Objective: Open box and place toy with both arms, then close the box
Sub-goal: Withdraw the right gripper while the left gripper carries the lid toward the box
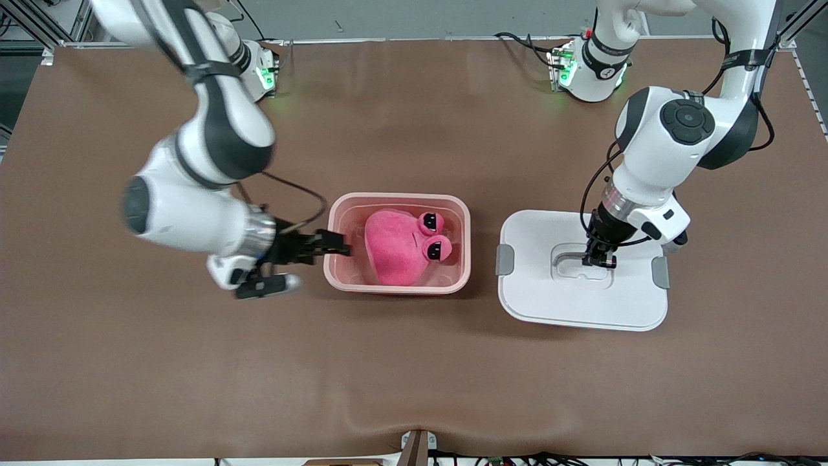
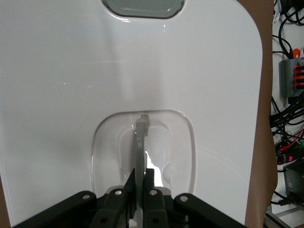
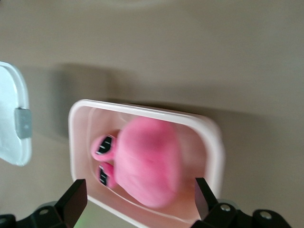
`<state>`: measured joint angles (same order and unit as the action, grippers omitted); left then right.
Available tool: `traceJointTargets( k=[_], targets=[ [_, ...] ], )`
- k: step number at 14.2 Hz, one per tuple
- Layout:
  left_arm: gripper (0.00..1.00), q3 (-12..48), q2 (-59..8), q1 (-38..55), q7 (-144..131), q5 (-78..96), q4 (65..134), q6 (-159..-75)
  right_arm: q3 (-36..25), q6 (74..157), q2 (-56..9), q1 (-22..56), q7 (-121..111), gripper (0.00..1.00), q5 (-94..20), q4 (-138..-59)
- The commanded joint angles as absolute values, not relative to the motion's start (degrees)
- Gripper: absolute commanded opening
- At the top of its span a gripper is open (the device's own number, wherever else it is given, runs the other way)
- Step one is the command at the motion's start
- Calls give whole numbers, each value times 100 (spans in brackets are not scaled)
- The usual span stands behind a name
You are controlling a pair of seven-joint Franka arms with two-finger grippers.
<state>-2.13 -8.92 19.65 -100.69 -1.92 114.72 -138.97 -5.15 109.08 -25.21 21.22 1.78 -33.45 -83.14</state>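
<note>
In open pink tub (image 1: 398, 282), mid-table: pink plush toy (image 1: 396, 249), placed. White lid (image 1: 582, 304) held up beside tub, toward left arm's end. Left gripper (image 1: 599, 260) clamps lid's clear handle (image 2: 139, 142). Right gripper (image 1: 335, 244), fingers spread, high above tub rim. Left to do: closing.

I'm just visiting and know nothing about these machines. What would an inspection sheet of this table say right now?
Surface: brown table, slightly wrinkled near the front camera.
Job's things: box open, toy inside; lid held up in the air beside the box, toward the left arm's end.
Clutter: nothing seen.
Grippers: left gripper shut on the lid's handle; right gripper open, high above the box's end wall toward the right arm's end.
Cables: black cables along both arms and near the bases.
Surroundings: metal framing at the table's corners, green lights on the arm bases.
</note>
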Motion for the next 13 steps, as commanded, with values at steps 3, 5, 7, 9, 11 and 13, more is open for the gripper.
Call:
traceJointTargets(
  k=[3,5,7,9,11,13],
  targets=[
    [0,-150,-677,1960,-10089,-299,11575,-13957,-378,9802,-1724,1171,-368,100,-2191,-8569],
    [0,-9,-694,1951,-10142,-220,11514,-13957,-378,9598,-1382,749,-736,100,-1987,-8797],
    [0,17,-721,1977,-10274,-211,11418,-13957,-378,9598,-925,458,-852,100,-1480,-9122],
    [0,210,-825,1969,-10458,-202,11303,-13966,-378,9589,-529,448,-835,100,-698,-9254],
    [0,333,-975,1995,-10756,-202,11093,-13957,-378,9423,-300,318,-835,100,-466,-9272],
    [0,518,-1098,1995,-11047,-202,10891,-13957,-378,9256,-168,106,-835,100,-466,-9264]
  ],
)
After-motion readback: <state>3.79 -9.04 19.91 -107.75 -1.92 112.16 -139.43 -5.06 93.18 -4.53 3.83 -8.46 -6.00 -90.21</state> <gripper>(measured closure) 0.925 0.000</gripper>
